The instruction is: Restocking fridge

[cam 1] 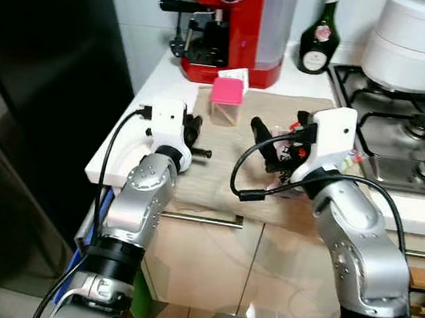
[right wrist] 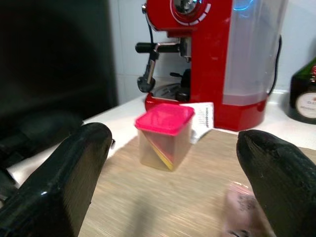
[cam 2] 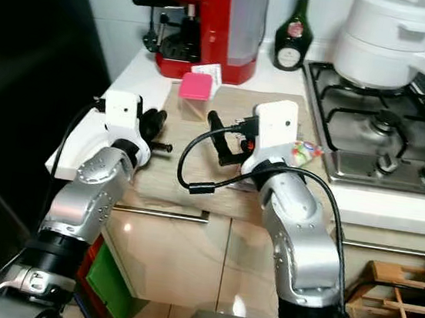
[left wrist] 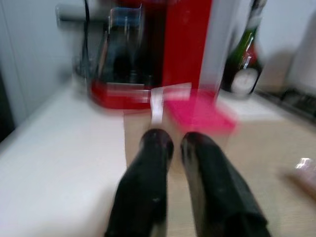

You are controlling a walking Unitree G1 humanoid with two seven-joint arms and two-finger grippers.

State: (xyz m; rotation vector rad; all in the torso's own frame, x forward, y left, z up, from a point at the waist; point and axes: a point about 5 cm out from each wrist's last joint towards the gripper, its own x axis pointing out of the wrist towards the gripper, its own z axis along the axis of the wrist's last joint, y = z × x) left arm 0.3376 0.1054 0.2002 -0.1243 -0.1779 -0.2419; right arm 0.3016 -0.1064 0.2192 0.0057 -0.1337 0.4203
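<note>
Black fridge point(cam 1: 40, 107): tall dark front at the robot's left, beside the end of the counter.
White counter point(cam 1: 147, 89): runs from the fridge to the stove.
Steel stove point(cam 1: 400, 143): gas hob at the robot's right, black grates and knobs along the front edge.
White pot point(cam 1: 417, 41): lidded, standing on the rear burner, handle reaching right.
Red coffee machine point(cam 1: 233, 26): at the back of the counter against the wall, black handle sticking out to the left.
Wooden board point(cam 2: 199, 142): pale, lying flat on the counter in front of the coffee machine.
Green bottle point(cam 1: 320, 36): dark glass, round label, upright between the coffee machine and the pot.
Container point(right wrist: 164, 136): clear tub with a pink lid, upright on the far part of the board, just in front of the coffee machine; a white slip of paper point(right wrist: 201, 120) rests behind it.
Packet point(cam 2: 307, 150): small, colourful wrapper on the board's right edge, next to the stove.
Right gripper point(right wrist: 173, 182): hovers over the board short of the container, fingers spread wide, nothing between them.
Left gripper point(left wrist: 175, 148): low over the counter's left part, pointed at the container, fingers nearly together, holding nothing.
</note>
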